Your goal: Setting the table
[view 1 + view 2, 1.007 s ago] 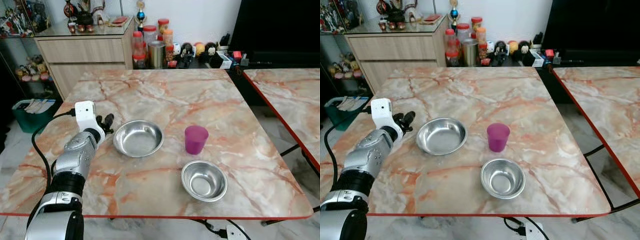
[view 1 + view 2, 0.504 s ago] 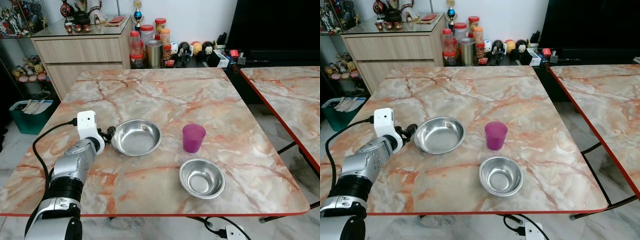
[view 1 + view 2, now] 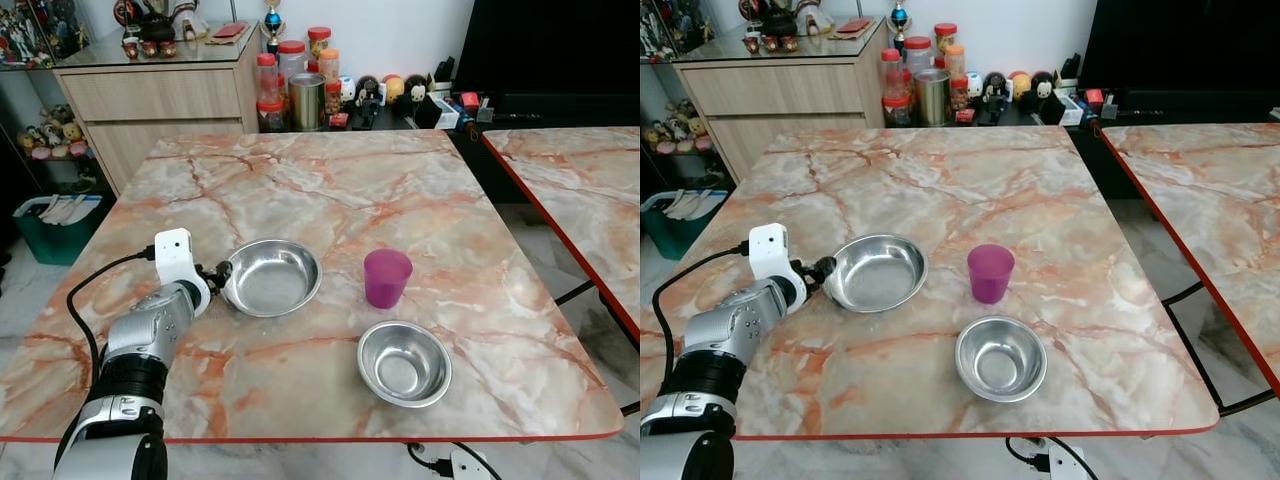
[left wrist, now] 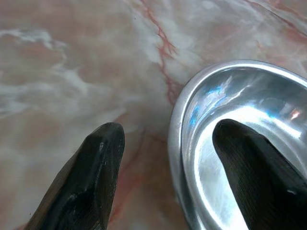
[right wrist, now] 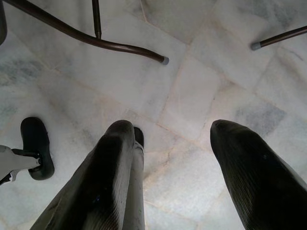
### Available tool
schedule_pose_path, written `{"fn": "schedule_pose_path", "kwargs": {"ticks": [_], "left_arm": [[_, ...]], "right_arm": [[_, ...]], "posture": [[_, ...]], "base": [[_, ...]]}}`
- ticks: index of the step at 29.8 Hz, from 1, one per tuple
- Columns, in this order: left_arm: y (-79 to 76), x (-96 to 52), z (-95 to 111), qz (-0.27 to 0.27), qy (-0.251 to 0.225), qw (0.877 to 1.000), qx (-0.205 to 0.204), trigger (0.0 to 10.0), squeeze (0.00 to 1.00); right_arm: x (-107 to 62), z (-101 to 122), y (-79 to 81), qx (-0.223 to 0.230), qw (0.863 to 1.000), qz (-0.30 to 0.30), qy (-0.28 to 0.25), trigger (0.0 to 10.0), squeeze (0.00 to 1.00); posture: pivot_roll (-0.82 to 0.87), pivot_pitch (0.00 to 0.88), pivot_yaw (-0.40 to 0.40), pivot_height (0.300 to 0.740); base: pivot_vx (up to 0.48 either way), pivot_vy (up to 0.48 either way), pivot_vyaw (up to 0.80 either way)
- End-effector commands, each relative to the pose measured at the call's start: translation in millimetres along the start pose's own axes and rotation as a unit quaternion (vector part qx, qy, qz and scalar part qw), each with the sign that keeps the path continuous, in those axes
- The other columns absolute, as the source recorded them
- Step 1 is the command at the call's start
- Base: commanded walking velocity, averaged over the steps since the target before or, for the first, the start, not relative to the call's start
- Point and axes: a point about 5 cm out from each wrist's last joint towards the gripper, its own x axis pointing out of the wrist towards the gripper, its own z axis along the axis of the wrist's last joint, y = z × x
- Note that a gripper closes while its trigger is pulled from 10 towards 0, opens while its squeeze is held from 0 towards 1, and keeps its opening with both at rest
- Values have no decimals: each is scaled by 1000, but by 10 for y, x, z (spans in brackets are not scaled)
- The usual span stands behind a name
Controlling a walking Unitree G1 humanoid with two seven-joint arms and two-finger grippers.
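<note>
On the marble table (image 3: pixel 330 190) lie a wide steel bowl (image 3: pixel 272 277), a purple cup (image 3: pixel 386 277) to its right, and a smaller steel bowl (image 3: pixel 404 362) nearer the front edge. My left gripper (image 3: pixel 221 274) is at the wide bowl's left rim. In the left wrist view it is open (image 4: pixel 168 139), straddling the rim (image 4: pixel 178 120): one finger outside on the table, the other inside the bowl. My right gripper (image 5: pixel 168 143) hangs open over the tiled floor (image 5: pixel 192 62).
A second marble table (image 3: pixel 590 190) stands close on the right with a gap between. Behind are a wooden cabinet (image 3: pixel 160 100), jars and a steel canister (image 3: pixel 307 100), and small figurines. A green bin (image 3: pixel 55 225) sits on the floor at the left.
My left gripper has moved down to the wide bowl's left rim and now straddles it. The camera has shifted slightly.
</note>
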Motion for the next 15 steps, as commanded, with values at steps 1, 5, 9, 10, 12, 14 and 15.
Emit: {"fn": "schedule_pose_path", "kwargs": {"ticks": [1, 5, 9, 10, 12, 14, 15], "left_arm": [[-4, 12, -58, 2, 17, 1000, -13, 10000, 0], [-4, 11, -73, 4, 21, 1000, -12, 10000, 0], [-13, 6, -112, 6, 28, 1000, -12, 10000, 0], [-15, 6, -122, 6, 30, 999, -12, 10000, 0], [-16, 7, -128, 6, 31, 999, -13, 10000, 0], [-11, 6, -143, 5, 36, 999, -14, 10000, 0], [-5, 4, -149, 6, 37, 999, -14, 10000, 0]], "right_arm": [[-2, -14, 14, 3, 1000, 1, 4, 10000, 0], [-3, -20, 14, 2, 1000, 2, 5, 10000, 0], [-4, -28, 15, 1, 1000, 3, 7, 10000, 0], [-4, -29, 15, 0, 1000, 4, 7, 10000, 0], [-4, -29, 16, 0, 1000, 4, 7, 10000, 0], [-5, -29, 17, 0, 1000, 4, 7, 10000, 0], [-5, -30, 18, 0, 1000, 4, 7, 10000, 0]], "posture": [[14, 0, 23, 740], [14, 0, 23, 740], [16, 0, 23, 740], [15, 0, 23, 740], [15, 0, 23, 740], [15, 0, 23, 740], [15, 0, 23, 740]], "base": [[0, 0, 0], [0, 0, 0], [0, 0, 0], [0, 0, 0], [0, 0, 0], [0, 0, 0], [0, 0, 0]]}}
